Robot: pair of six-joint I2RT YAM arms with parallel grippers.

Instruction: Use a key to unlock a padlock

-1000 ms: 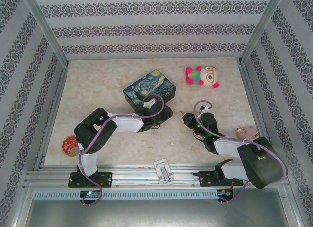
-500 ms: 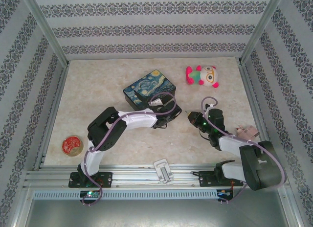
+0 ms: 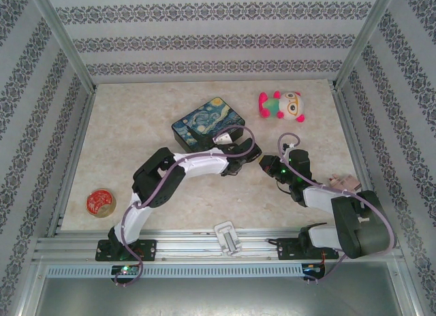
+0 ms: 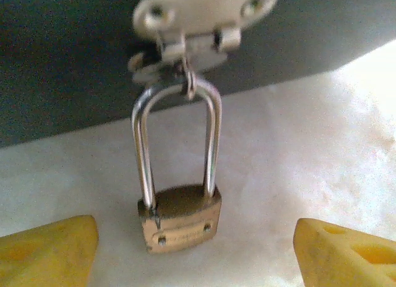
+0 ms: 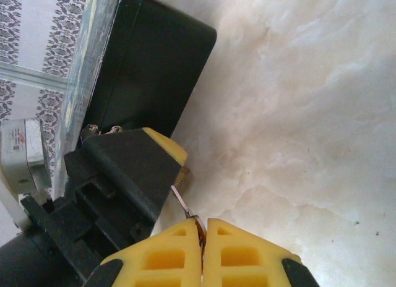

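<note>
- Claws: the left claw stands wide open, its yellow pads either side of the padlock and clear of it. The right claw is clamped shut on the key.
- Left setup, my read: it straddles the brass body so that closing would pin it and stop it swinging when the key pushes in. No grip on it yet.
- Key: it is pinched at the head end between the right pads, and the thin blade pokes out ahead. That leaves the blade free for the keyway.
- Key tip: it sits just beside one finger of the left claw. Cannot tell whether they touch.
- Padlock: it is hooked by its silvery shackle through the latch on the dark side of the tin. The body trails away from the tin over the tabletop.
- Lock state: both shackle legs look seated in the body, so I judge it locked.
- Keyway: not visible in the left wrist view, so I cannot say which way it faces.
- Top view: the two claws meet nose to nose just off the tin's near right corner, left arm reaching across, right arm coming in from its side.
- Next, as I judge it: close the left claw on the body first, then line the blade up. The key is tiny and a small angle error would skid it off.
- Risk: pushing on an unpinned lock just swings it on the latch.
- Elsewhere: the plush toy at the far side and the red round disc near the left edge are both well apart from the work.
</note>
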